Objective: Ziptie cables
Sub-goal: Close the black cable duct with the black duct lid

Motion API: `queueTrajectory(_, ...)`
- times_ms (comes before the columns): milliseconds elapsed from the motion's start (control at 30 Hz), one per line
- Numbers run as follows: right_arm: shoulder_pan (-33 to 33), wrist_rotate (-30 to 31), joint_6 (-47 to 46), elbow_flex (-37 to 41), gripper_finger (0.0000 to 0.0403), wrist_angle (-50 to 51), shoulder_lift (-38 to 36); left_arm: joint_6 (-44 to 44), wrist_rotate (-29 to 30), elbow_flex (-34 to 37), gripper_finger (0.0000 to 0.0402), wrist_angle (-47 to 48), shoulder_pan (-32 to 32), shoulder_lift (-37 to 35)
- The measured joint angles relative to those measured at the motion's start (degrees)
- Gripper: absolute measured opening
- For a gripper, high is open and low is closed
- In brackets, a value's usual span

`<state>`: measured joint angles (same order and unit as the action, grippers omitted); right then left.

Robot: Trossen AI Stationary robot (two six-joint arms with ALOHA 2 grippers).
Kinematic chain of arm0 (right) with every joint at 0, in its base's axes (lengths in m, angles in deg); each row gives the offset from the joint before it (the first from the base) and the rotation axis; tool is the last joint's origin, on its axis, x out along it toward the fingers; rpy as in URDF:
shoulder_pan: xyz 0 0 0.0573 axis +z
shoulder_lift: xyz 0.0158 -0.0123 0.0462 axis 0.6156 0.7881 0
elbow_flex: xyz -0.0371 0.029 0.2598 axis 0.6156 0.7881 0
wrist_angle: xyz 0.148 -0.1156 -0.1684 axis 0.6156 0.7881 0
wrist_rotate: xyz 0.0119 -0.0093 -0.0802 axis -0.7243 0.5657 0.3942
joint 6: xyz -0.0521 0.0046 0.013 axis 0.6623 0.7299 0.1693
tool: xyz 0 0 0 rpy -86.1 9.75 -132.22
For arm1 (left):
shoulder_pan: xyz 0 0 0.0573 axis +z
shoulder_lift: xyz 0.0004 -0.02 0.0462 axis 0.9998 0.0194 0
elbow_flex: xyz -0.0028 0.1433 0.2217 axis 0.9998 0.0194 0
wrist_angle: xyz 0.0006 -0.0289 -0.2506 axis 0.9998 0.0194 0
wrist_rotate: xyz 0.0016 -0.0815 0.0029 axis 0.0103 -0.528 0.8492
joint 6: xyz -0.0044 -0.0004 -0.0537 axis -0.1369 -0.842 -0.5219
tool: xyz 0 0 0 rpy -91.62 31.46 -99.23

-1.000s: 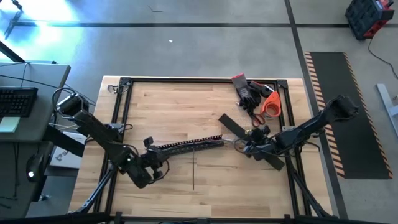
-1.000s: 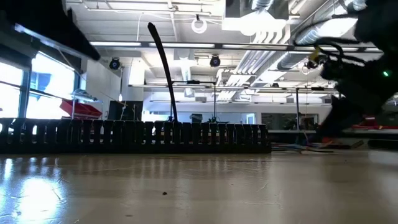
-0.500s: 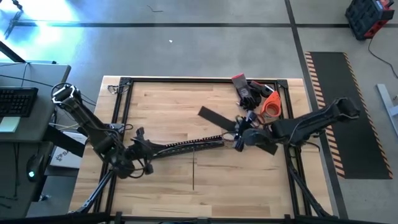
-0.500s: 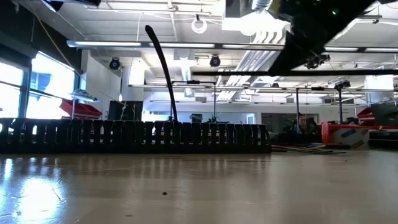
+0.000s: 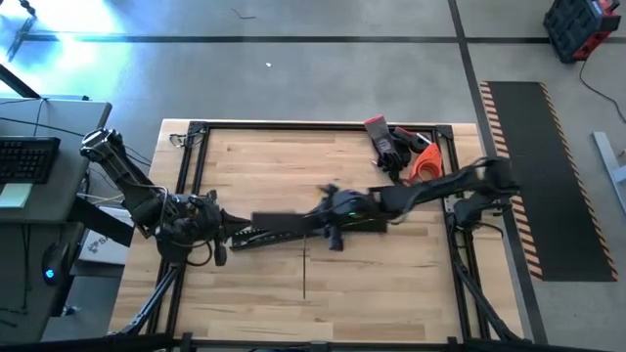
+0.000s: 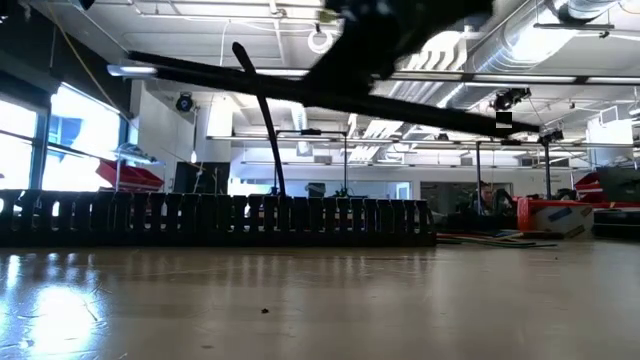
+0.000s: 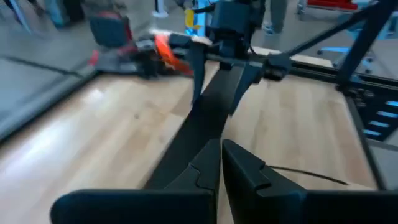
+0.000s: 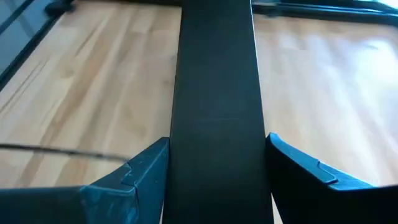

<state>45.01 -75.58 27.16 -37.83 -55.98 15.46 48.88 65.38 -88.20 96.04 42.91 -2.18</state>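
Carrying the black strip (image 5: 284, 216) over the slotted duct (image 5: 256, 234)
Your right tool (image 8: 217, 143) pinches it; left tool (image 5: 210, 227) shut well above the duct, grip unclear; cables show at the duct's right end, so a skewed strip may trap them

One camera looks straight down on the whole table (image 5: 293, 284); one sits level at its top; both wrist cameras look closely along the same black strip (image 8: 216, 93)
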Motion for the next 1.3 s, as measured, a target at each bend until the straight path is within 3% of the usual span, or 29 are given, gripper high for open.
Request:
queueTrajectory(167, -0.8, -6.1, 6.7, -16.1, 0.021, 6.2, 13.8, -9.8, -7.2, 0.0, 0.0, 6.1, 0.8, -0.4)
queueTrajectory(367, -1.8, -6.3, 9.8, -33.7, 0.021, 19.4, 25.6, -30.1, -13.5, 0.8, 0.0, 22.3, -1.9, 0.8)
queueTrajectory(533, -3.5, -11.0, 8.4, -41.8, 0.021, 24.3, 32.1, -37.2, -16.1, 5.5, 0.0, 21.7, -3.9, 1.1)
queueTrajectory(833, -4.1, -13.3, 6.0, -45.2, 0.021, 26.6, 35.8, -43.9, -17.1, 15.8, 0.0, 13.5, -6.9, 1.2)
queueTrajectory(1300, -4.0, -12.3, 5.0, -45.2, 0.021, 26.6, 35.7, -43.2, -14.4, 20.3, 0.0, 7.5, -7.3, 1.5)
